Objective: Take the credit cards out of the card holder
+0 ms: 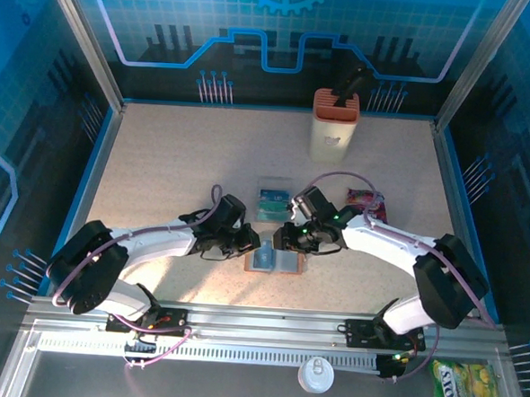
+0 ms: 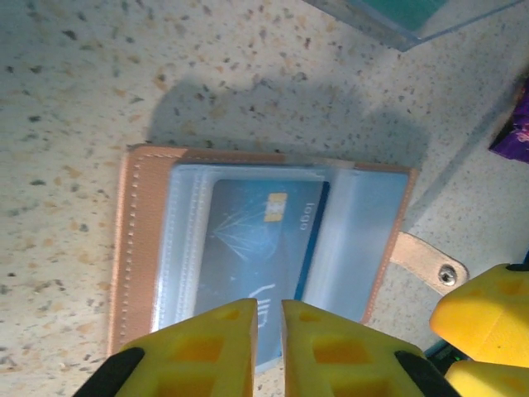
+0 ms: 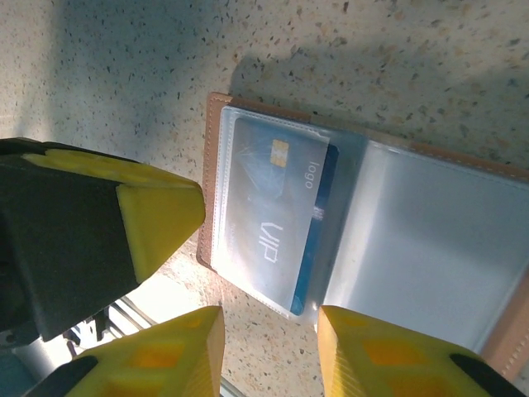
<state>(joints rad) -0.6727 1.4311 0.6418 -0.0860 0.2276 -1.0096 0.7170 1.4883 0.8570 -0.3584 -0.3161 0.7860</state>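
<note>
Though pocketed, card (image 2: 248,240) reads — "VIP"; "logo".

Looks like a robot test booth in a lab, not a home or a shop. Closed in at the back and sides by blue panels (image 1: 347,33) printed with circuit lines and a gear, held in aluminium posts (image 1: 84,39). Floored by a pale speckled bench (image 1: 177,157) edged in blue. Fitted along the near edge with a slotted metal rail (image 1: 238,352), with two cabled robot arms (image 1: 154,239) bolted there side by side.
</note>
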